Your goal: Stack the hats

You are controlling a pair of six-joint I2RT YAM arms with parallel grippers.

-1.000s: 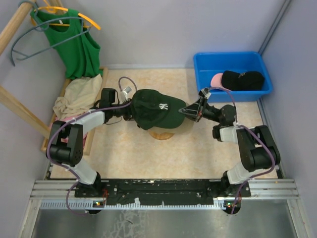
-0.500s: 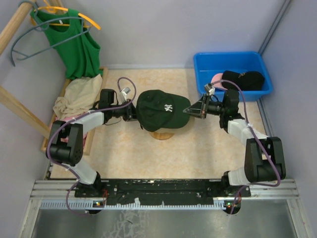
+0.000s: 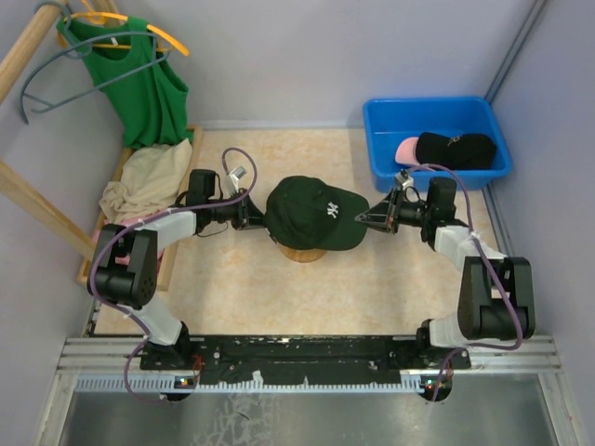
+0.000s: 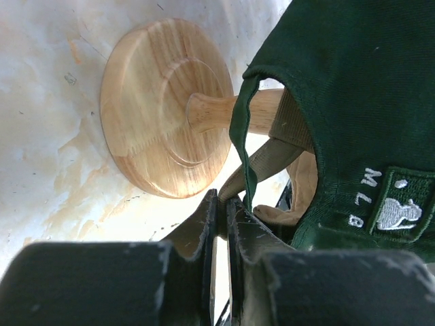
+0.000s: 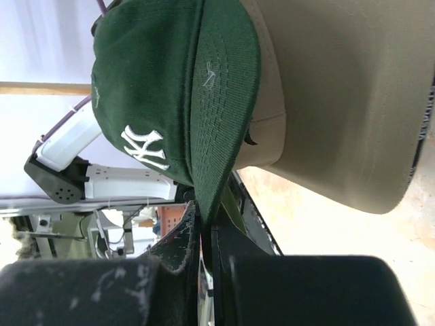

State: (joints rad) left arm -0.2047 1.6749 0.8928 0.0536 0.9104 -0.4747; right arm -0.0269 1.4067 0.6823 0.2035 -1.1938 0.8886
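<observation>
Over the wooden stand (image 4: 146, 109), second cap is being seated

The dark green cap (image 3: 311, 212) is held over the tan cap (image 5: 333, 95), rear edge pinched by the left gripper (image 4: 221, 204), brim by the right gripper (image 5: 204, 217). Settling squarely, then release, is judged due next.

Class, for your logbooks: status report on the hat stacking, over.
Left claw shut on dark green cap at back edge; right claw shut on brim. Cap over tan cap on wooden stand. Nothing in the way.
</observation>
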